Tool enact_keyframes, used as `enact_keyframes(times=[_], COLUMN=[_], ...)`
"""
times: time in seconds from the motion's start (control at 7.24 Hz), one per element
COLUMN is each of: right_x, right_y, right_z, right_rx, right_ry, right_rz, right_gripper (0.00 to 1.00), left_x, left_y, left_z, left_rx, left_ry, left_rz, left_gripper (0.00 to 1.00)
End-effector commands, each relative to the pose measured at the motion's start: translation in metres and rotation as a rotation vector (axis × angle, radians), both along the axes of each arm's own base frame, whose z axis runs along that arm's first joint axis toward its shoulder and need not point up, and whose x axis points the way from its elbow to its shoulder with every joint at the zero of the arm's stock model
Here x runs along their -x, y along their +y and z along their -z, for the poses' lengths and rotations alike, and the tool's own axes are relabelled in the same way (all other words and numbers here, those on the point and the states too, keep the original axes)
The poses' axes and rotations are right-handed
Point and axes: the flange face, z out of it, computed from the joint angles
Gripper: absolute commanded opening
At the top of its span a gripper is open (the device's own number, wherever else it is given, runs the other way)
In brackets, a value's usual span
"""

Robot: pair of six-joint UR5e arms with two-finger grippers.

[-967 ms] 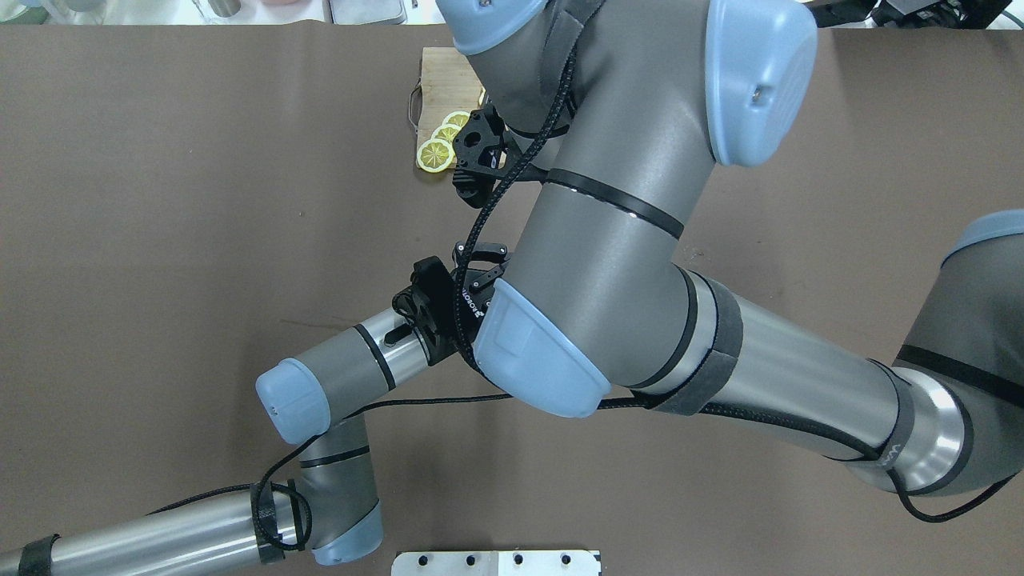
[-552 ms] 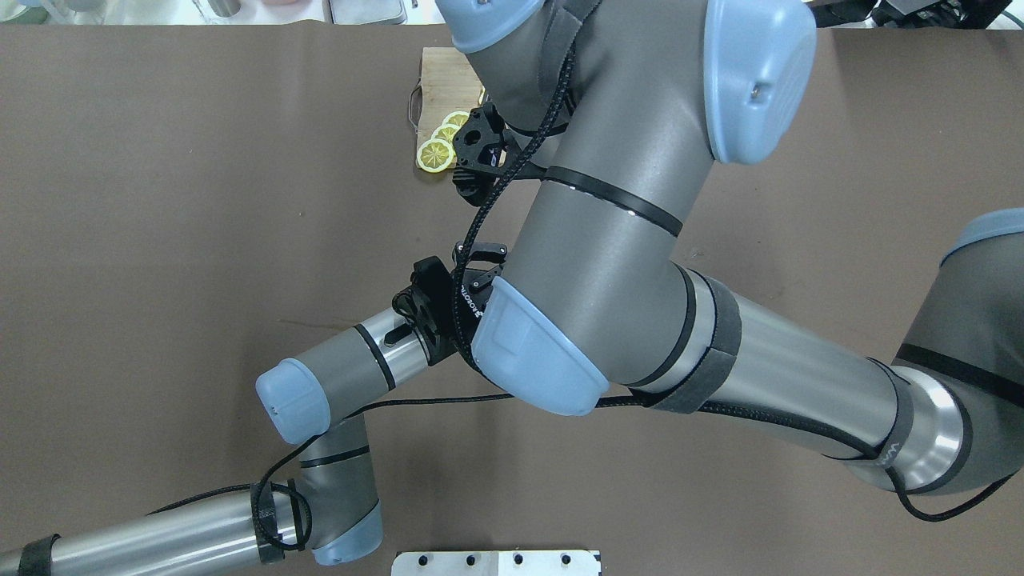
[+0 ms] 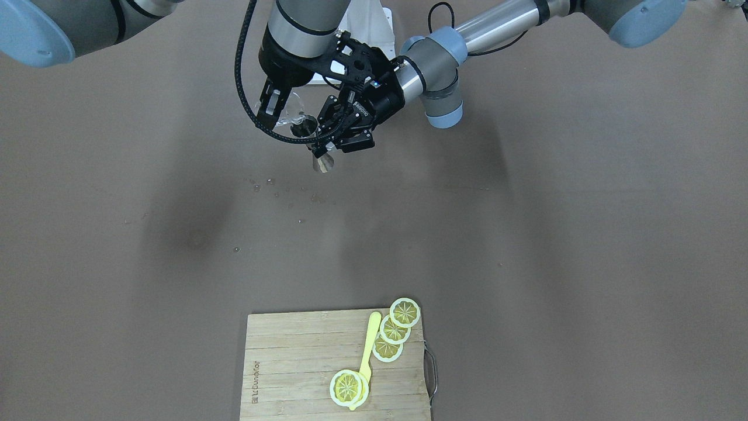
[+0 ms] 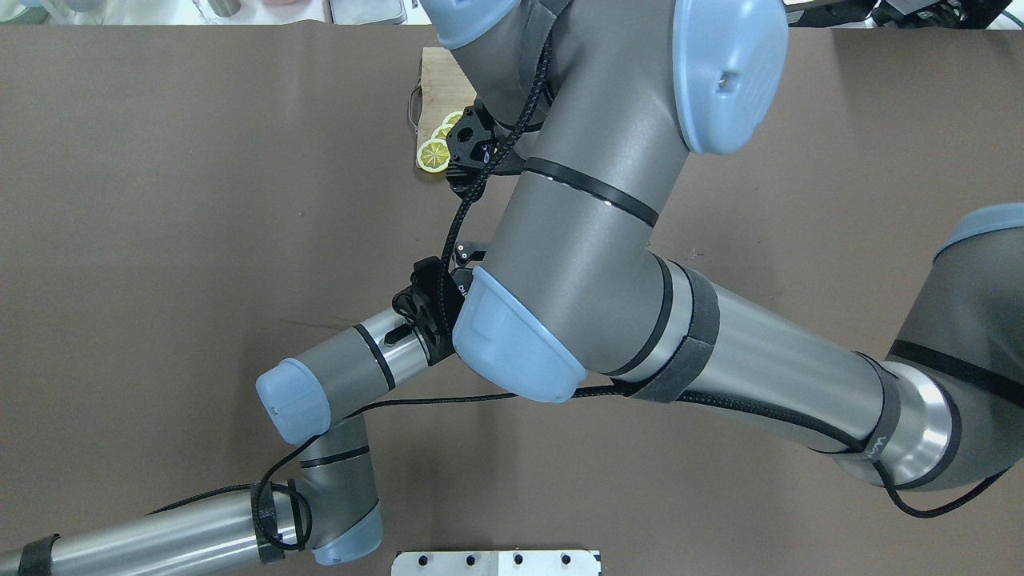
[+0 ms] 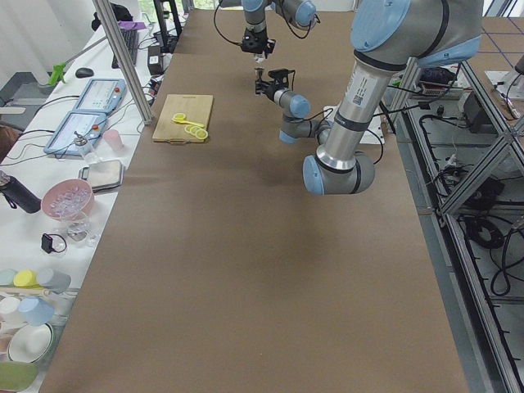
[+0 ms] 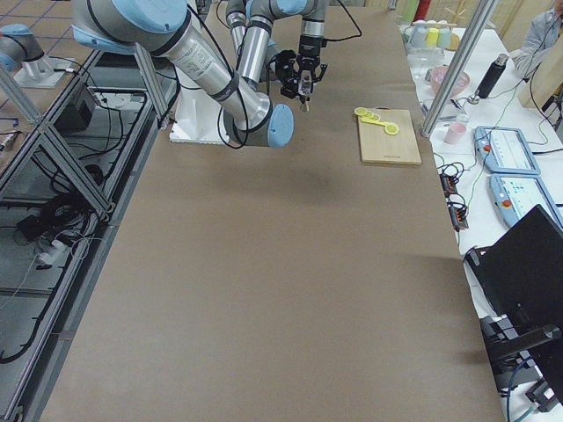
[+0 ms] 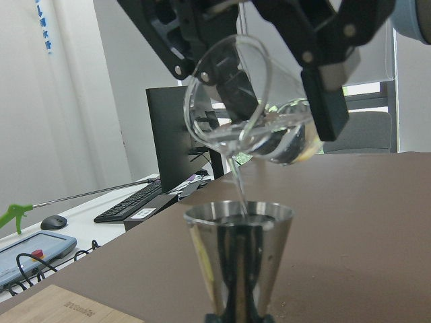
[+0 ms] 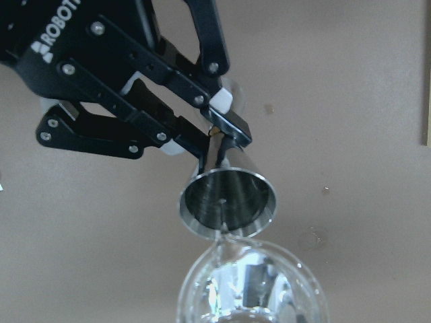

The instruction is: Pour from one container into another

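**Glass tipped over jigger, liquid running**

Above the brown table (image 3: pixel 584 234), toward its robot-side edge, the right fingers (image 7: pixel 326 97) are clamped on a tilted clear glass (image 7: pixel 246 111); the left fingers (image 8: pixel 231 129) are clamped on the waist of a steel jigger (image 7: pixel 239 259), upright just beneath the glass's lip; a thin stream (image 7: pixel 237 185) falls into it.

Two arms crossed over the brown table (image 4: pixel 160 200).
The right arm (image 4: pixel 608 264) sweeps in from the right, its elbow covering all but the black base of the left gripper (image 4: pixel 428 300). Past it, lemon slices (image 4: pixel 433 156) lie on a wooden cutting board (image 4: pixel 436 80), partly hidden.
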Motion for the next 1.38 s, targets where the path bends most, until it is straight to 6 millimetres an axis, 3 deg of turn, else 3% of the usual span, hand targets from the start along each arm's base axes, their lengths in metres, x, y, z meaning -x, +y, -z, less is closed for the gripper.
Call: enact_keyframes(times=[0.0,0.55,0.83,1.24], right_x=[-0.003,-0.032,-0.060,-0.102], right_y=[-0.001,0.006,0.007,0.016], right_z=[0.003,0.023,0.032,-0.004], right_rx=[0.000,-0.009,-0.018,-0.078], right_ry=[-0.011,-0.105,-0.168,-0.286], right_rz=[-0.004,-0.019,-0.039,-0.066], right_gripper=[0.00,0.00,0.00,0.00], left_x=[0.000,0.000,0.000,0.000], left_y=[0.000,0.000,0.000,0.000], left_z=[0.000,0.000,0.000,-0.001], left_rx=[0.000,0.000,0.000,0.001], left_ry=[0.000,0.000,-0.002,-0.003], left_rz=[0.000,0.000,0.000,0.000], left_gripper=[0.00,0.00,0.00,0.00])
